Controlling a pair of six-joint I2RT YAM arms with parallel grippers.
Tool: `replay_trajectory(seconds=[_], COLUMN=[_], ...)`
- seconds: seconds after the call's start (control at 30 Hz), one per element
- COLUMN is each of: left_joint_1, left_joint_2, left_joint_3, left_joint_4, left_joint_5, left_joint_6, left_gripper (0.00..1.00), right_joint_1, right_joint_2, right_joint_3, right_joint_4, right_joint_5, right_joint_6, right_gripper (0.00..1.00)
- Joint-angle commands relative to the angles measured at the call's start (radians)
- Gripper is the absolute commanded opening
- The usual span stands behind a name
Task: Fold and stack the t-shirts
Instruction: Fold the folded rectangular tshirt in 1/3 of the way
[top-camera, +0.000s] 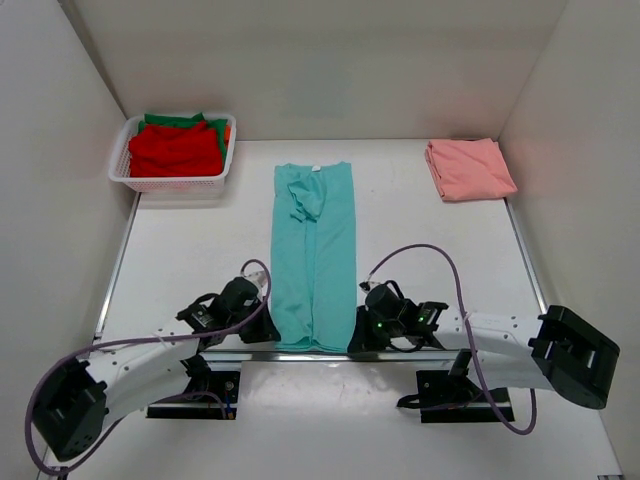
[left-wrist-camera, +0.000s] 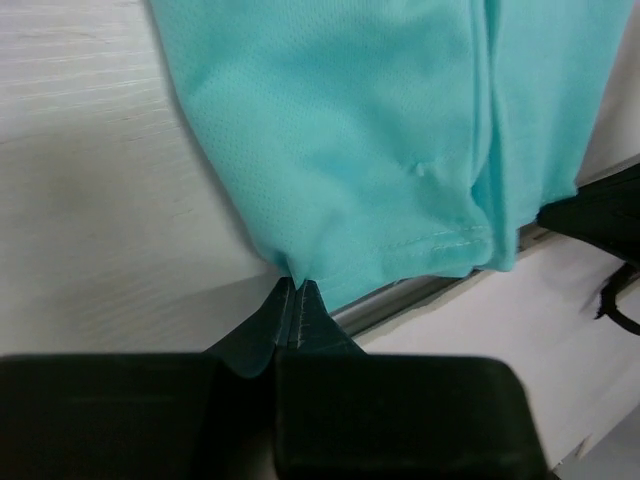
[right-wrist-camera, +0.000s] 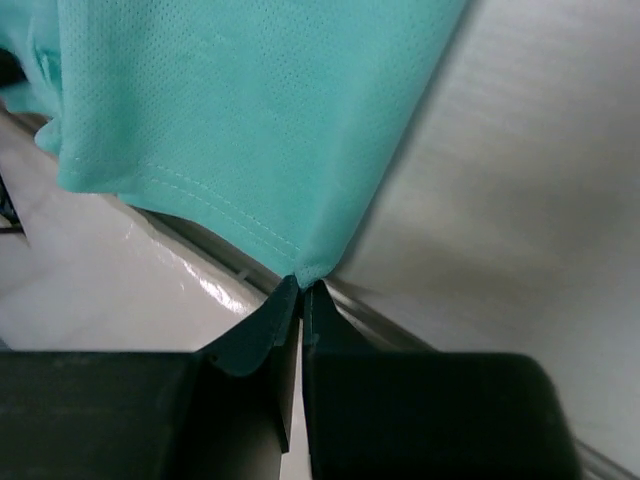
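Teal t-shirt: matt, fine-mesh cloth

Teal t-shirt stretched out as a narrow strip.
Folded lengthwise, collar far, hem at the worktop's near edge. Salmon pink t-shirt lies folded far right. Far left, red t-shirt tops green t-shirt and orange t-shirt.

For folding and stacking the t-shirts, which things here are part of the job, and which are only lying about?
Part of the job:
teal t-shirt, laid out in the middle
salmon pink t-shirt, folded, far right
red t-shirt, green t-shirt and orange t-shirt, in the basket

Only lying about:
white mesh basket
table
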Motion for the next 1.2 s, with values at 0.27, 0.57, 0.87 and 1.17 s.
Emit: replay_trajectory(seconds=[0.27,0.57,0.87,1.17], left_joint_1=[0.235,0.410,0.514,0.570], left_joint_2=[0.117,0.499,0.863,0.845], left_joint_3=[0.283,0.643,0.971,0.929], left_joint_4=[-0.148,-0.105,-0.070,0.131], left_joint_5=[0.088,0.156,0.133,0.217], left_joint_6=[0.181,0.292,0.335,0.259], left_gripper=[0.00,0.00,0.08,0.74], right_joint_1=[-0.307,-0.524,-0.647,-0.693], right_joint_2=[0.075,0.386,0.757,0.721], right_joint_3=[0.333,0.700,1.095,1.080], right_joint_4=[-0.222,-0.331,-0.393,-0.269], right_joint_5=[-0.219,-0.297,-0.305,-0.178], right_joint_6=[-0.297,-0.489,-0.561,-0.505], right_gripper=[0.00,0.00,0.01,0.52])
